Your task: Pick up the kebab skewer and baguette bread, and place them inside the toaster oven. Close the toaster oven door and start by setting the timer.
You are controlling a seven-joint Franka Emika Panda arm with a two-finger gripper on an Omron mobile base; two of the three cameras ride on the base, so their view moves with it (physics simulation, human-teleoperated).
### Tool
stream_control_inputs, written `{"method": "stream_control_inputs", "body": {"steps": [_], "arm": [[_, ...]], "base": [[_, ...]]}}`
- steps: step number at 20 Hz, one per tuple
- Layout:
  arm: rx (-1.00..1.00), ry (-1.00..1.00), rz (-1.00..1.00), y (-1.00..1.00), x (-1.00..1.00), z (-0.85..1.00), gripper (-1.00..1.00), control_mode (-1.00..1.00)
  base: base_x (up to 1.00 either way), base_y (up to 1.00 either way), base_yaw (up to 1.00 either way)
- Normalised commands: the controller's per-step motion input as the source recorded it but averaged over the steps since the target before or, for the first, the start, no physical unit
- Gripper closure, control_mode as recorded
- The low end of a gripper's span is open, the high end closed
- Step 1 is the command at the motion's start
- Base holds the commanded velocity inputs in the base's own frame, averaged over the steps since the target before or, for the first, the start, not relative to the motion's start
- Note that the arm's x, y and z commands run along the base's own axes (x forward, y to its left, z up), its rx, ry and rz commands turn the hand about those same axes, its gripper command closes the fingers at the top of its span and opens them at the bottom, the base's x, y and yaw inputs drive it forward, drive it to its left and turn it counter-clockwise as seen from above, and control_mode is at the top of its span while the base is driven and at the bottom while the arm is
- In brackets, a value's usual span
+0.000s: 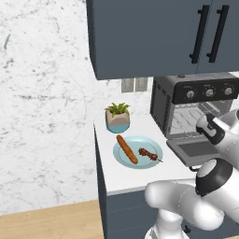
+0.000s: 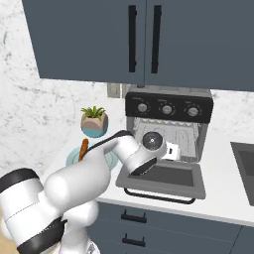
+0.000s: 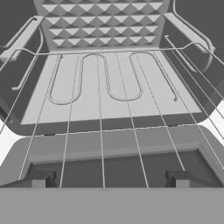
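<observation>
White countertop (image 1: pixel 126 179) runs below dark blue cabinets (image 1: pixel 140 37) and against a marbled wall, with a small potted plant (image 1: pixel 117 116) standing near the back. Just in front of the plant a pale blue plate (image 1: pixel 150 161) is seen, and on it the baguette bread (image 1: pixel 126 149) and the kebab skewer (image 1: pixel 149 154) lie side by side, slightly apart. Neither has been lifted, so both picks are judged to be outstanding.

To the right of the plate stands the toaster oven (image 2: pixel 168 126), its 3 knobs (image 2: pixel 167 109) set in a black strip along the top. The toaster oven door (image 2: pixel 166 178) is dropped flat onto the counter, so the cavity is ready to receive food. In the hand view the wire rack (image 3: pixel 109 127) is seen bare, with a heating coil beneath it and nothing resting on it.

The gripper (image 3: pixel 109 179) is held at the oven mouth above the lowered door, its 2 finger tips (image 3: pixel 41 179) set wide apart with nothing between them.

As judged from this layout, only the opening of the door is done. The skewer and the baguette are left to be carried across and placed on the rack; after that the door is to be closed and the timer knob turned.
</observation>
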Motion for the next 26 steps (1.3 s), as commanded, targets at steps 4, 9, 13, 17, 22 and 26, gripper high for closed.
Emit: {"method": "stream_control_inputs", "body": {"steps": [4,9,13,17,22,26], "arm": [[0.00,0.07,0.00,0.00,-0.30,-0.16,-1.00,-1.00],[0.00,0.02,0.00,0.00,-0.27,-0.07,-1.00,-1.00],[0.00,0.02,0.00,0.00,-0.29,-0.01,-1.00,-1.00],[0.00,0.06,0.00,0.00,-0.39,-0.02,-1.00,-1.00],[0.00,0.06,0.00,0.00,-0.11,0.48,-1.00,-1.00],[0.00,0.23,0.00,0.10,0.00,0.99,-1.00,-1.00]], "base": [[0.00,0.00,0.00],[0.00,0.00,0.00],[0.00,0.00,0.00],[0.00,0.00,0.00],[0.00,0.00,0.00],[0.00,0.00,0.00]]}}
